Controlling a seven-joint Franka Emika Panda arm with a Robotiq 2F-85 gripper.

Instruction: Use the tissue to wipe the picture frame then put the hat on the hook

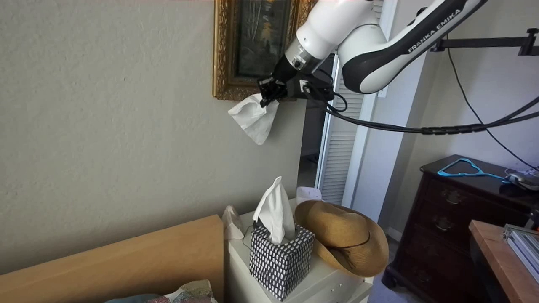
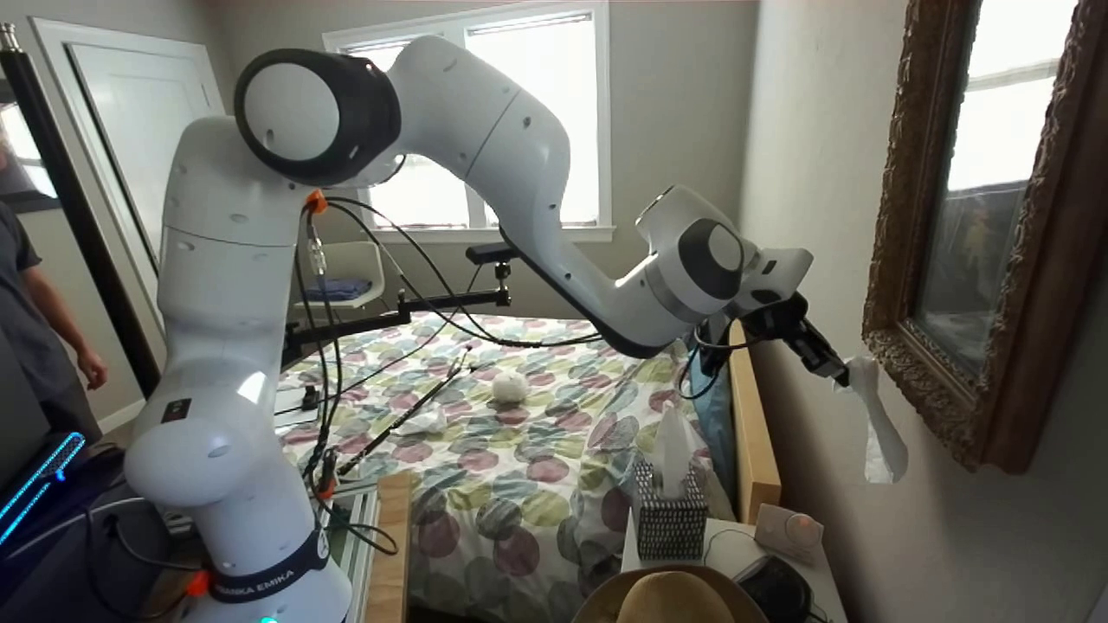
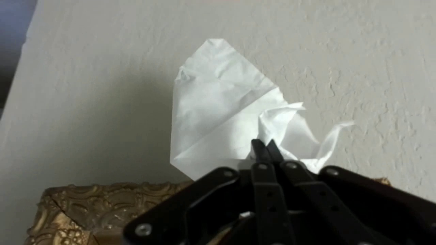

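Wall (image 1: 105,126): pale, with textured paint; bed (image 2: 519,519): patterned cover, headboard (image 1: 126,252) alongside the wall; robot arm (image 2: 485,112): white and black, extended toward the wall; nightstand (image 1: 239,261): white, at the wall, beside the headboard; picture frame (image 1: 222,54): ornate, gold-toned, hung on the wall; hat (image 1: 343,231): tan, wide-brimmed, on the nightstand, crown up; tissue box (image 1: 282,261): black and white, upright on the nightstand, just beside the hat, a folded sheet (image 1: 274,214) standing out of its top; whether box and brim touch cannot be told; gripper (image 3: 266,146): near the frame's lower edge, jaws drawn together, pinching the tissue (image 1: 254,120); tissue: white, creased, gathered at the fingertips, the greater part hanging down in both exterior views, just beside the bottom of the frame; contact between tissue and frame cannot be confirmed.
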